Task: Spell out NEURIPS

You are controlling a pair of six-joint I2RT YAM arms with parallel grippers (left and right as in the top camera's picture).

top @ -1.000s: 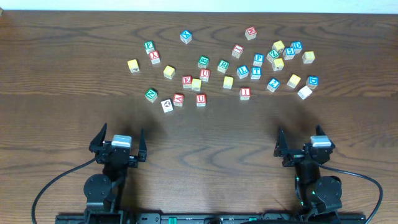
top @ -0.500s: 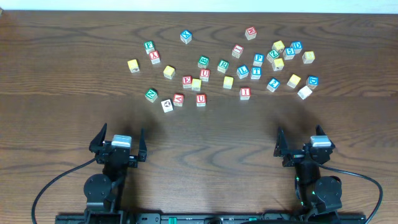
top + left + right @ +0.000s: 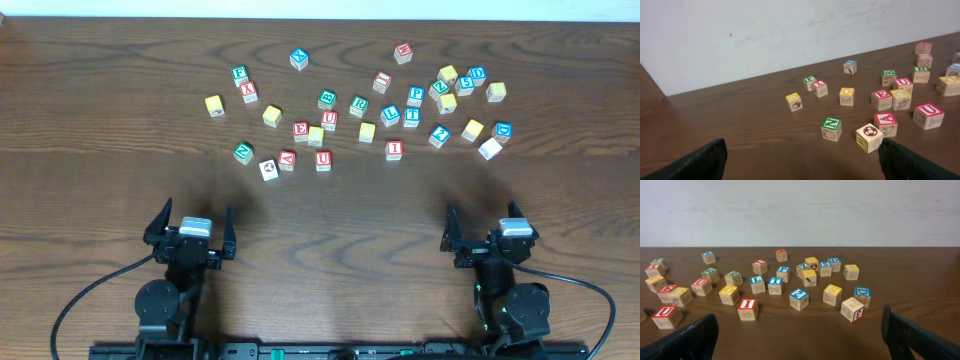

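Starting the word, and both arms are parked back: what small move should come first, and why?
Probably send the left gripper forward toward the small wooden cube with the green N, the word's first letter. That gripper is open and empty, no cubes are lined up in a row, and the N lies on the left arm's side, apart from the neighbouring cubes, with room for the fingers.

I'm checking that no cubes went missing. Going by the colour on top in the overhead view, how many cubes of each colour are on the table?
Red cubes: 8
Blue cubes: 8
Yellow cubes: 8
Green cubes: 5
Pale-topped cubes: 2
Total: 31
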